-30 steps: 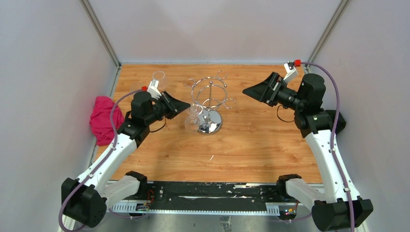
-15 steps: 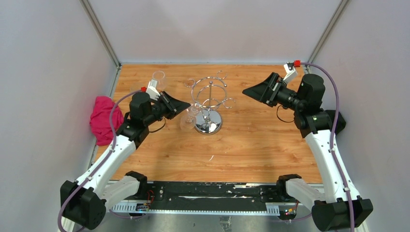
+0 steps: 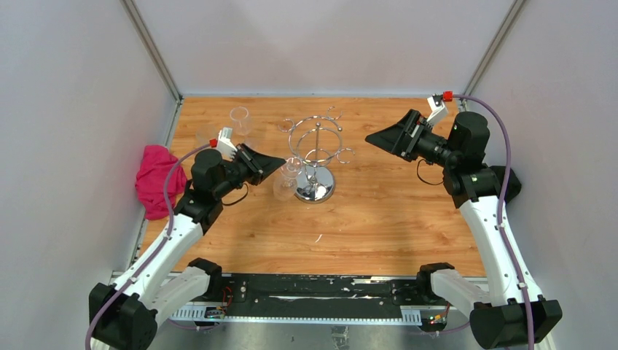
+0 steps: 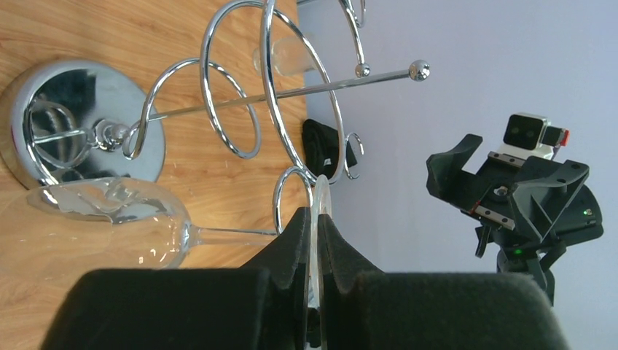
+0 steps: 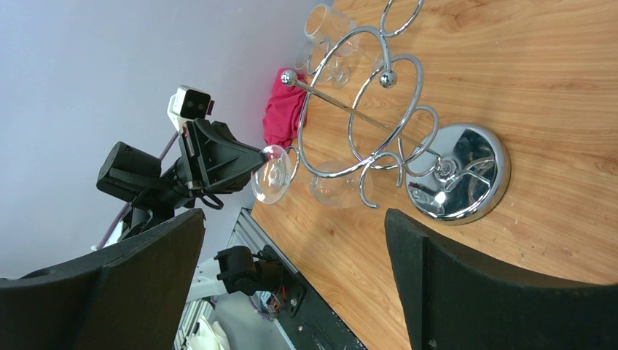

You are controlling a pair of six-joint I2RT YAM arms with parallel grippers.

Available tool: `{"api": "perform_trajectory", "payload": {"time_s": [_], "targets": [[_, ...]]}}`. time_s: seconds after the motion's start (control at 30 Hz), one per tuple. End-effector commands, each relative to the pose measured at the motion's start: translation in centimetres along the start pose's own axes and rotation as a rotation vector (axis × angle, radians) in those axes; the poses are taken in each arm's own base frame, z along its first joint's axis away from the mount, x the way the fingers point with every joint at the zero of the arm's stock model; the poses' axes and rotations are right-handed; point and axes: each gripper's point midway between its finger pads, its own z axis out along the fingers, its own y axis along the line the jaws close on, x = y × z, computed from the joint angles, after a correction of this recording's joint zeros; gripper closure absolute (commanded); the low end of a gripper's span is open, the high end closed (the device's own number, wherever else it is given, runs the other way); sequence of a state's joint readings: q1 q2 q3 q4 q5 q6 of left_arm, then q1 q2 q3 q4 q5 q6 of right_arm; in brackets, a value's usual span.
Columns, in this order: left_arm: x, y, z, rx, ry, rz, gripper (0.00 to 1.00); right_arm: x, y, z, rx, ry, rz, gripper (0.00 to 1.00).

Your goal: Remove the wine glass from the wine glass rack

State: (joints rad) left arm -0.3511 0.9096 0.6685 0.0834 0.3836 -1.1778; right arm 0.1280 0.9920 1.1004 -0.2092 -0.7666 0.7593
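Foot of wine glass [image 4: 131,226] pinched in left fingers [image 4: 290,244]; I'd draw straight back, clear of wine glass rack [image 4: 65,102] loop just ahead; right fingers [image 5: 474,284] spread.

Your left gripper [image 3: 281,162], just left of the wine glass rack [image 3: 316,191], pinches the wine glass [image 3: 285,187] by its foot; your right gripper [image 3: 373,136], right of the rack, gapes wide.

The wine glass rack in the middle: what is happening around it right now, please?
The left pincer is shut on the foot of a wine glass, held bowl down just beside a lower loop of the chrome wine glass rack. Whether the stem is clear of that loop is hard to tell. The right pincer hangs open on the rack's other side, holding nothing.
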Motion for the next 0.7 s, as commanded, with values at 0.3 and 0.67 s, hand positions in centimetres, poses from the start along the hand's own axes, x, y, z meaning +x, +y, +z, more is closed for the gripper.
{"api": "perform_trajectory", "payload": {"time_s": [0.3, 0.67], "targets": [[0.1, -3.3, -1.7, 0.136, -0.023, -0.029, 1.00, 0.1, -0.6, 0.1, 0.001, 0.001, 0.010, 0.01], [0.5, -4.6, -3.4, 0.146, -0.012, -0.024, 1.00, 0.3, -0.7, 0.2, 0.000, 0.005, 0.026, 0.01]]}}
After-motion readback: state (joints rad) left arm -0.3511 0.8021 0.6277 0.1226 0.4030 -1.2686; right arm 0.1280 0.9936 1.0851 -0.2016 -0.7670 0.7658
